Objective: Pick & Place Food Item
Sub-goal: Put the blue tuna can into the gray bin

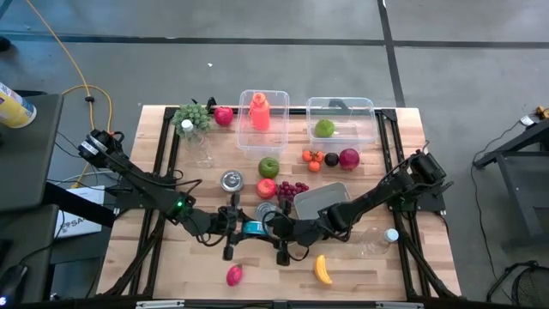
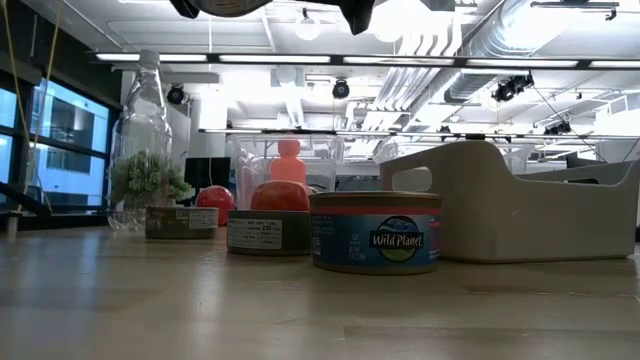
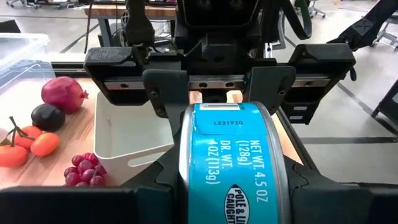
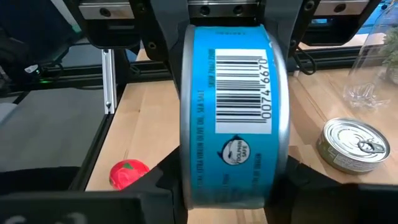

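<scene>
The wooden table (image 1: pixel 137 249) carries everything, and the landmark here is the white bin (image 1: pixel 322 200) lying near its middle. Beyond the bin, at the table's far edge, stand two clear containers: one (image 1: pixel 341 120) holding a green apple (image 1: pixel 324 128), another (image 1: pixel 263 110) holding a pink bottle (image 1: pixel 259 112). A green leafy plant stands further left along that edge. Between the bin and those containers sit a pomegranate (image 1: pixel 349 158), a dark plum (image 1: pixel 331 159) and small orange fruits (image 1: pixel 312 159). Purple grapes (image 1: pixel 292 188) touch the bin's left side, with a red apple (image 1: pixel 266 188) and a silver tin (image 1: pixel 231 180) beyond them. A banana (image 1: pixel 322 269) lies on the near side of the bin.

Just left of the bin, lifted off the table, the blue tuna can (image 1: pixel 255 227) is gripped from both sides: the left gripper (image 3: pixel 233 167) is clenched on it, and the right gripper (image 4: pixel 231 163) clamps its opposite faces, the two arms meeting head-on.
</scene>
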Action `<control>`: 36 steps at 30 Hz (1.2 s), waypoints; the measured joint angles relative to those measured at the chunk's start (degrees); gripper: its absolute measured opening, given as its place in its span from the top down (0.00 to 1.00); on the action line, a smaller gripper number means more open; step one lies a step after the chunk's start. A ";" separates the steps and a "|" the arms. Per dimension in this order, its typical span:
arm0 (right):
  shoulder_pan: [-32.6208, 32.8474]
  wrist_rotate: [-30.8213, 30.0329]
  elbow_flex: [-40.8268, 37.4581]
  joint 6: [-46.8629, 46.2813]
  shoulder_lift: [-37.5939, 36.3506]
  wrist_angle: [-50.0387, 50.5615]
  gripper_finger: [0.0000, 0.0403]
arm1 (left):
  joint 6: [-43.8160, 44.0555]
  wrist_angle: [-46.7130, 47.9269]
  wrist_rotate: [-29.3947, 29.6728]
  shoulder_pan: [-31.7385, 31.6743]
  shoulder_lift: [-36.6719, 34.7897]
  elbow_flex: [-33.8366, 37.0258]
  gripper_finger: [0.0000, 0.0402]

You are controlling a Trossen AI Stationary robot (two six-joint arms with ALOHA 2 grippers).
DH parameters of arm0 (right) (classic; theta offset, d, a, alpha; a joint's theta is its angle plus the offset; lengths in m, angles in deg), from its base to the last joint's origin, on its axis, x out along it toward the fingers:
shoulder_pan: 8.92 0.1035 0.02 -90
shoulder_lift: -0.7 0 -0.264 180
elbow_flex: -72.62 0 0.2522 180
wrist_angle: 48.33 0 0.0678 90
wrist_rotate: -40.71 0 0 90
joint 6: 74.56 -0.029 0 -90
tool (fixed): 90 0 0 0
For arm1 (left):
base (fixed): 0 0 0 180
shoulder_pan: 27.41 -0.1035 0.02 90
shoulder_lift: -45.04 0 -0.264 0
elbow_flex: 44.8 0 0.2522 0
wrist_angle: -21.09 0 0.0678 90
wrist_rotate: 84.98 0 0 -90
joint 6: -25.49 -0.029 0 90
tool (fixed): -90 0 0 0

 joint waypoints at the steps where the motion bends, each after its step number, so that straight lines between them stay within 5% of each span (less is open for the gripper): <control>1: 0.00 0.04 0.00 0.02 0.00 0.00 0.68 | 0.00 -0.01 -0.06 0.00 0.00 0.00 0.69; 6: 0.00 1.21 0.00 -0.09 0.00 -0.04 0.61 | -0.04 0.06 -1.05 0.02 0.01 0.00 0.69; 12: -0.02 2.06 0.00 0.07 0.00 0.06 0.70 | 0.13 0.22 -0.64 0.04 0.01 0.02 0.69; 24: -0.04 2.50 0.00 0.10 0.00 0.45 0.70 | -1.06 0.17 0.02 0.07 0.01 0.04 0.67; 36: 0.03 1.96 -0.07 -5.34 -0.02 8.12 0.70 | -2.49 0.12 9.66 2.10 -0.01 0.04 0.38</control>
